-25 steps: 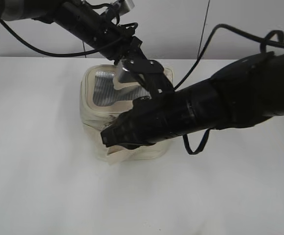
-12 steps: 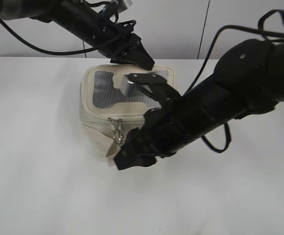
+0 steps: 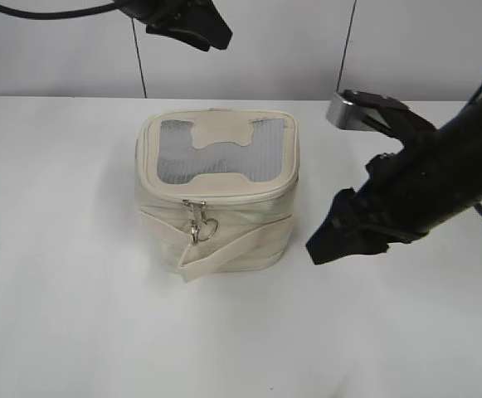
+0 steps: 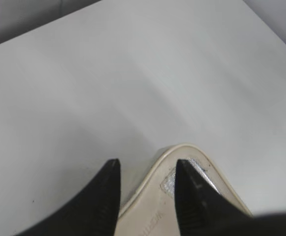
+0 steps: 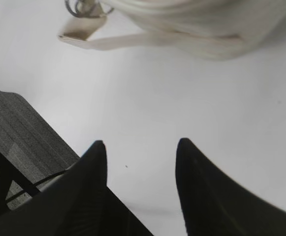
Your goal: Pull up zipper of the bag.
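A cream box-shaped bag (image 3: 216,199) with a silver mesh top stands mid-table. Its metal zipper pulls (image 3: 197,222) hang at the front face, above a loose cream strap (image 3: 224,253). My left gripper (image 3: 192,26) is open and empty, raised above and behind the bag; its wrist view shows the bag's back corner (image 4: 182,196) between and below the fingers (image 4: 147,164). My right gripper (image 3: 340,240) is open and empty, to the right of the bag above the table. Its wrist view (image 5: 140,143) shows the strap end (image 5: 83,42) and zipper pulls (image 5: 86,7) at the top.
The white table (image 3: 75,315) spreads around the bag. A grey wall (image 3: 307,41) stands behind. A dark ribbed floor area (image 5: 19,137) shows past the table's edge in the right wrist view.
Both arms have drawn away from the bag: the left gripper rose up and back, the right gripper swung off to the right. The bag's front and zipper pulls now show uncovered.
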